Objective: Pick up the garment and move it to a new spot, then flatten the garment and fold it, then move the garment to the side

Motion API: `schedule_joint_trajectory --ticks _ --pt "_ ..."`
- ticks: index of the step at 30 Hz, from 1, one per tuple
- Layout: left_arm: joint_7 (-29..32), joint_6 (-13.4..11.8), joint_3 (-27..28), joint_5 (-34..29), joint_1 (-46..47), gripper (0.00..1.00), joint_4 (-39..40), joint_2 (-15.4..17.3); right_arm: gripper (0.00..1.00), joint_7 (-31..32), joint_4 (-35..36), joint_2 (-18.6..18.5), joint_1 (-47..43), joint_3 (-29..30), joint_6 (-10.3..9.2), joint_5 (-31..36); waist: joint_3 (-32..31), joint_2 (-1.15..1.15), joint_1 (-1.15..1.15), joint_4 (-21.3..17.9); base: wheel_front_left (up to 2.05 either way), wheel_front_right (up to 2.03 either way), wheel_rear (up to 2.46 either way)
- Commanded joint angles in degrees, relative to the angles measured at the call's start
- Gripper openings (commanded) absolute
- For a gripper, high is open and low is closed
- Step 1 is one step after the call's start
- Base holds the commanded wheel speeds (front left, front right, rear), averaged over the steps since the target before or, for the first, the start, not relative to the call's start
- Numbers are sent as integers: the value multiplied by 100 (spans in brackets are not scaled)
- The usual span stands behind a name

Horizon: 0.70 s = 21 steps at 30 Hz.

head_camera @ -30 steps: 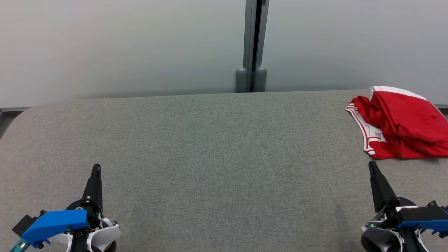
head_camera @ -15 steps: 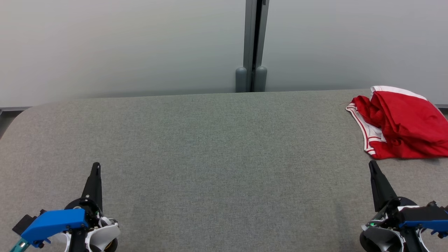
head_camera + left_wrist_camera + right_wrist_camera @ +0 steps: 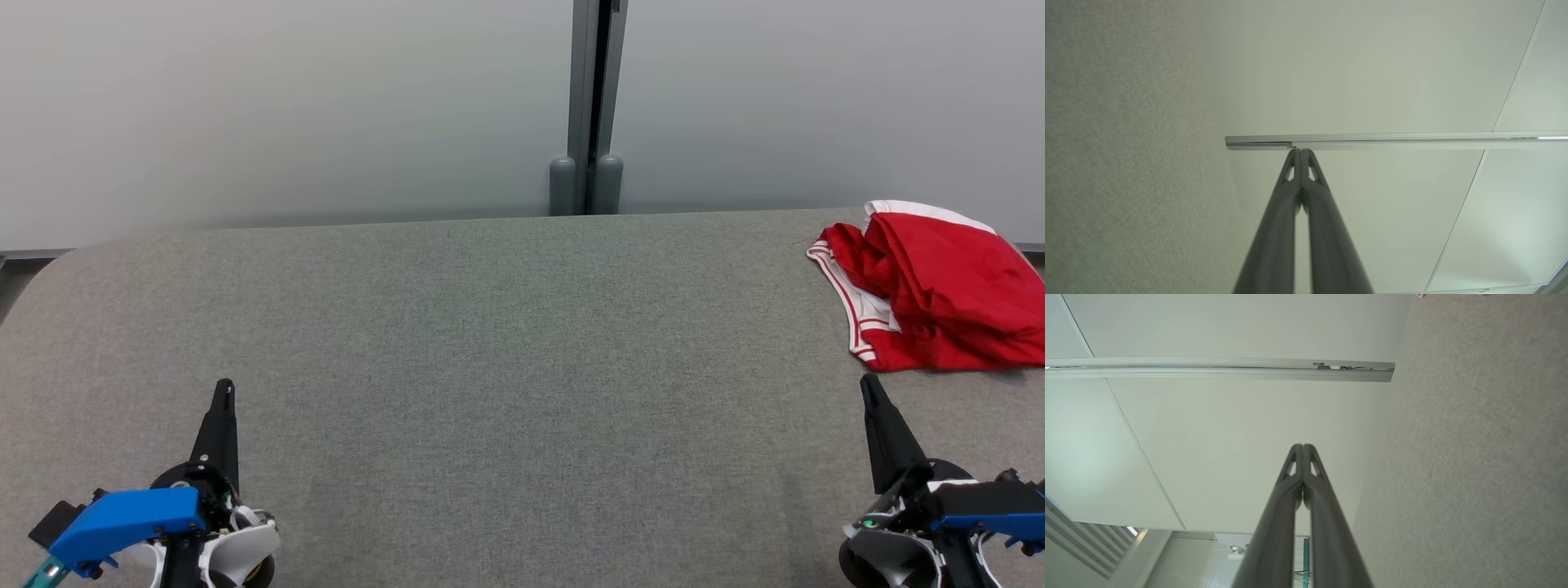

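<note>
The garment is red with white striped trim, lying folded in a loose pile at the far right of the grey table, partly cut off by the frame's right edge. My right gripper rests just in front of it, shut and empty, tips a short way from the cloth. My left gripper sits shut and empty at the lower left, far from the garment. In the left wrist view my left gripper shows its fingers pressed together; in the right wrist view my right gripper looks the same.
A pale wall stands behind the table, with a grey vertical post at its middle. The table's left corner is rounded. A wide stretch of grey fabric surface lies between my two grippers.
</note>
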<state>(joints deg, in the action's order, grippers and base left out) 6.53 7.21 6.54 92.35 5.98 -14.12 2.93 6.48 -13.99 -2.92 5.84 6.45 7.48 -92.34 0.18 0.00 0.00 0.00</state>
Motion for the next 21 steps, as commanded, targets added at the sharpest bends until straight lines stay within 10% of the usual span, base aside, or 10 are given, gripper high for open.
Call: schedule_joint_trajectory --ticks 1,21 --pt "22 54 11 12 57 0 24 -10 0 16 -9 8 77 19 2 -14 0 0 0 0 0 0 0" --pt "21 53 10 12 56 0 25 -10 0 15 -8 8 72 18 2 -15 0 0 0 0 0 0 0"
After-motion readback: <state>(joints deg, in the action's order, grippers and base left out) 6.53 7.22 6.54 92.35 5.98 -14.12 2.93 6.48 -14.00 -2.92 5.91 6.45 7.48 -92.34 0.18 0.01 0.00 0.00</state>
